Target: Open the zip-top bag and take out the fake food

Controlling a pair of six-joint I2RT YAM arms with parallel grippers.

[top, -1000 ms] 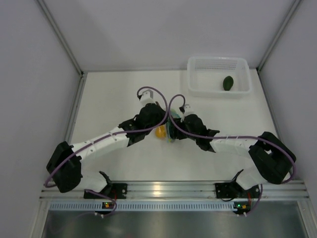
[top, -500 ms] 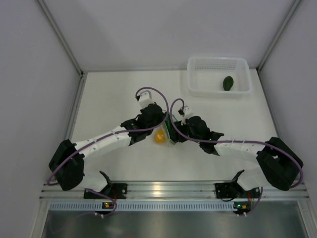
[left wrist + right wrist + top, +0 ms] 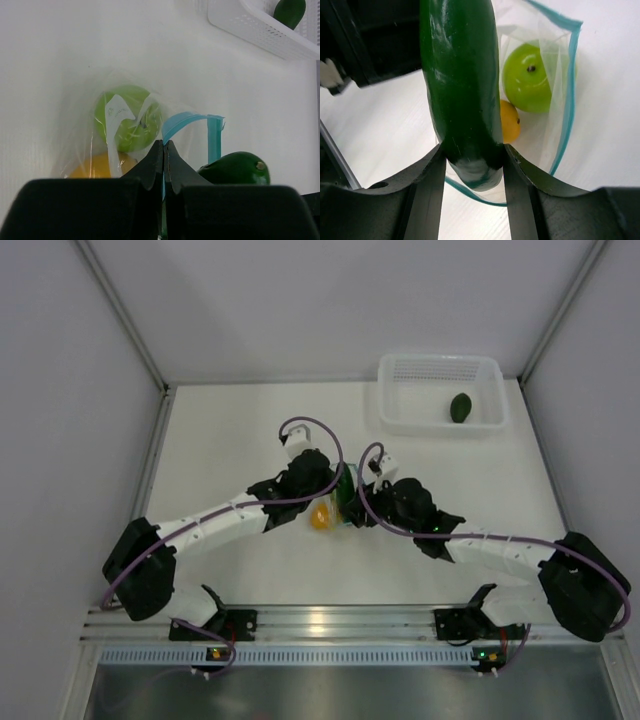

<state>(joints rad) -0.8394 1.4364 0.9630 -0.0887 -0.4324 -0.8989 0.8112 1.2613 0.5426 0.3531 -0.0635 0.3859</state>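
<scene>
The clear zip-top bag lies open at mid-table, its light blue zip strip spread wide. Inside it are the lime-green ball and the orange round fruit. My left gripper is shut on the bag's rim by the strip. My right gripper is shut on the long dark green cucumber and holds it at the bag's mouth; it also shows in the left wrist view. In the top view the two grippers meet over the bag. The dark green oval lies in the white basket.
The white plastic mesh basket stands at the back right, and its corner shows in the left wrist view. White walls close the table at left, right and back.
My right arm has risen a little with the cucumber, which now shows between the grippers. The left gripper has shifted slightly down, still holding the bag.
</scene>
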